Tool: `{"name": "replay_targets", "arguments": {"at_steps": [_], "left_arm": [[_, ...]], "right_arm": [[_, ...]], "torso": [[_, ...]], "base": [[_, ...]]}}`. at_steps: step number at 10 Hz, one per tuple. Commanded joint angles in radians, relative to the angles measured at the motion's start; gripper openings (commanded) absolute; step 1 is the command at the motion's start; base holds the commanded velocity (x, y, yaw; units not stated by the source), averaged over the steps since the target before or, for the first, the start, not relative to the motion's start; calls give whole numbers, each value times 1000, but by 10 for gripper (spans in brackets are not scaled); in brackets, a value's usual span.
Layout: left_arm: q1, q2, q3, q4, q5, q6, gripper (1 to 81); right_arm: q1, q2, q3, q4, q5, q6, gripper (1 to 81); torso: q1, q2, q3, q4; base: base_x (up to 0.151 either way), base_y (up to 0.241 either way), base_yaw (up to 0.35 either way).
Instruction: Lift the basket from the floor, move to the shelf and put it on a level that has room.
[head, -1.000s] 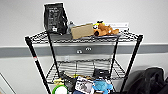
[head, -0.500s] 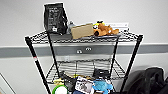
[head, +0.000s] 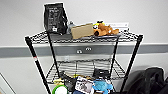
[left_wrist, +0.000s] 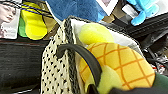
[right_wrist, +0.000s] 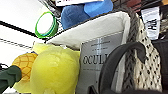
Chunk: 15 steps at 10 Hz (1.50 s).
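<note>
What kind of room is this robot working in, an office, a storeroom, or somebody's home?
Probably an office or lab corner used for storage. A black wire shelf stands against a plain white wall with a grey band and wall sockets, cluttered with plush toys, a dark bag and other odds and ends.

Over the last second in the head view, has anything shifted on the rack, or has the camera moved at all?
Nothing visibly changed. The tall black wire rack sits in the same place in the picture, so the camera held steady. The black pouch, the brown cardboard box and the orange plush toy stay on the top tier, and the second tier looks just as before.
</note>
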Motion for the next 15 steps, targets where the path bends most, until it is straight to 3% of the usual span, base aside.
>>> {"name": "replay_targets", "arguments": {"at_steps": [1, 15], "left_arm": [[-176, -110, 225, -1, 11, -14, 10], [-455, -431, 809, -10, 7, -80, 10]], "right_arm": [[177, -97, 241, 31, -28, 11, 10], [435, -426, 803, 116, -16, 13, 10]], "torso": [[0, 0, 0, 0], [0, 0, 0, 0]], "base": [[0, 0, 0], [0, 0, 0]]}}
